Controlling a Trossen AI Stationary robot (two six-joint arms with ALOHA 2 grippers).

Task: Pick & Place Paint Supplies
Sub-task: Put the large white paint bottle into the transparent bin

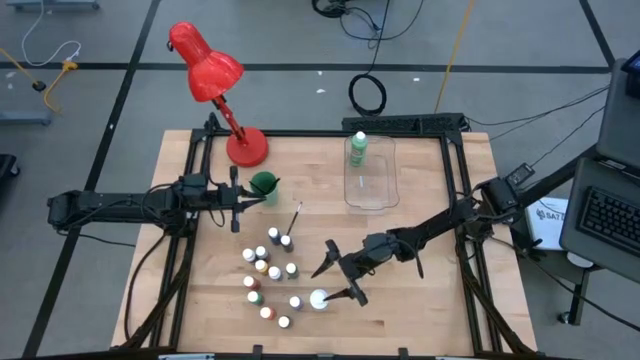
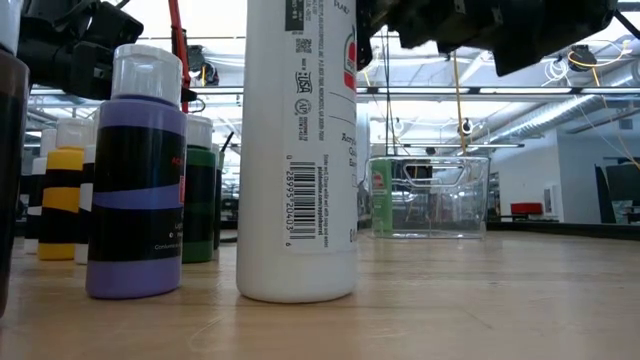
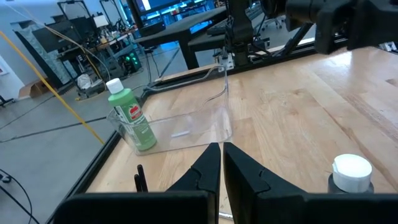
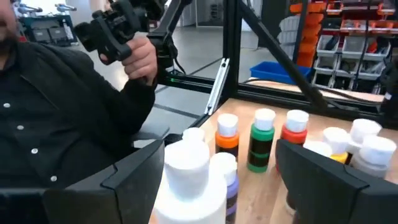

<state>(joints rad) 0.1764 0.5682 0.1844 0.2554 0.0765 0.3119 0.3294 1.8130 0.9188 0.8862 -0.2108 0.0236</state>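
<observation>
Nearest you, the big white bottle (image 1: 318,298) stands upright at the front of the counter (image 1: 430,310), and your right gripper (image 1: 341,271) has its fingers spread wide on either side of it, not touching it. In the right wrist view that white cap (image 4: 186,155) sits between the two dark fingers (image 4: 134,171). Low down, the white bottle (image 2: 298,150) fills the middle, with a purple small bottle (image 2: 140,170) just beside it and a yellow one (image 2: 62,190) and a dark green one (image 2: 200,190) a little behind.

Just beyond, the cluster of tiny white-capped paint bottles (image 1: 268,275) is scattered left of your right gripper, all standing. A thin paintbrush (image 1: 296,216) lies just behind them.

Further back, your left gripper (image 1: 236,203) hovers beside the green cup (image 1: 264,184), fingers (image 3: 205,171) pressed together on nothing.

Farthest off, the clear plastic bin (image 1: 371,180) sits at the rear of the counter with the green bottle (image 1: 357,150) upright inside it, at its back end. A red lamp (image 1: 215,85) stands at the back left corner
</observation>
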